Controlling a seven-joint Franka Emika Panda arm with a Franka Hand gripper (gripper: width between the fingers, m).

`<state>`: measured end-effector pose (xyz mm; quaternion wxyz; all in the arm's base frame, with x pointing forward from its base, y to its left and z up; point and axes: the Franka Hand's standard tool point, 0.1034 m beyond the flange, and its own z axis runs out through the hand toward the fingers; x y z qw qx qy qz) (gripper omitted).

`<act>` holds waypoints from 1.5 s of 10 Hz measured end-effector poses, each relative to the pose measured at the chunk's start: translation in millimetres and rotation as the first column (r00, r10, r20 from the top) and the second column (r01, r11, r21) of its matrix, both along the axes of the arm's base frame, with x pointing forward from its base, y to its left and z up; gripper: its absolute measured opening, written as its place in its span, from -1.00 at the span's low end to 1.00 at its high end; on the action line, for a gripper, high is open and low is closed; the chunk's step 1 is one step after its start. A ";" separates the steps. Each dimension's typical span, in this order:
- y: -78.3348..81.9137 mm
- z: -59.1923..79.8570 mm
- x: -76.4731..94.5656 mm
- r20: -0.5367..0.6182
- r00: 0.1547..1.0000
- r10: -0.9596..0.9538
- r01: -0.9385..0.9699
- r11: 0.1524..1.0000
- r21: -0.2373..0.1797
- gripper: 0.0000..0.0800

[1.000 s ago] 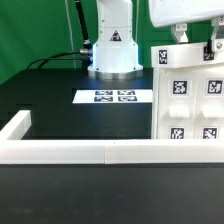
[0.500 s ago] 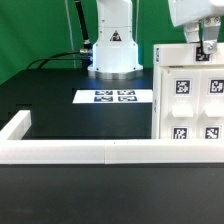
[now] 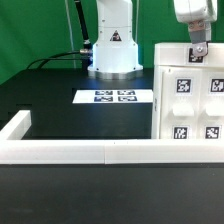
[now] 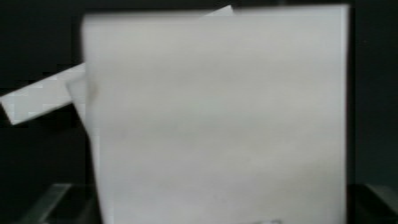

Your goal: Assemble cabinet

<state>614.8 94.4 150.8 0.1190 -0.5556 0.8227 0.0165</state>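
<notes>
Turned almost in place since a second ago: gripper (image 3: 198, 52), now at the top edge of the cabinet (image 3: 190, 105), against its upper face. Cabinet itself turned a little over the same interval, its top part most, standing upright on the black table (image 3: 70, 118) at the exterior view's right, partly cut off by the picture edge. Four square black-and-white tags visible on its front, two by two. Jaw state: partly open; fingertips blurred and partly masked by the white body.

Surface: matte black table, bordered along the near side and the exterior view's left corner by a low white rail (image 3: 80, 152). Marker board (image 3: 113, 97) flat on the table, between the robot base (image 3: 112, 50) and the rail, just beside the cabinet's left side as seen in the exterior view. Green backdrop (image 3: 35, 35) behind; black cables (image 3: 62, 57) trailing from the base over the far table edge.

Wrist view: filled almost wholly by a plain white panel of the cabinet (image 4: 214, 120), blurred, dark ground at the margins; a second white edge projecting at one side, unidentifiable.
</notes>
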 end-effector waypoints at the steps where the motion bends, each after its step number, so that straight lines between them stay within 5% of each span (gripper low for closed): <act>1: 0.8 0.0 -0.1 0.003 1.000 0.021 -0.021 1.000 -0.004 0.88; 6: 6.0 33.6 5.0 0.075 0.996 0.052 -0.055 0.998 0.044 0.99; 10: 14.0 26.4 4.0 0.048 0.975 0.216 -0.217 0.976 0.018 0.99; 12: 19.3 29.8 9.5 0.045 0.838 0.543 -0.539 0.838 -0.077 0.99; 15: 28.0 30.5 6.3 0.004 0.556 0.831 -0.822 0.551 -0.144 0.99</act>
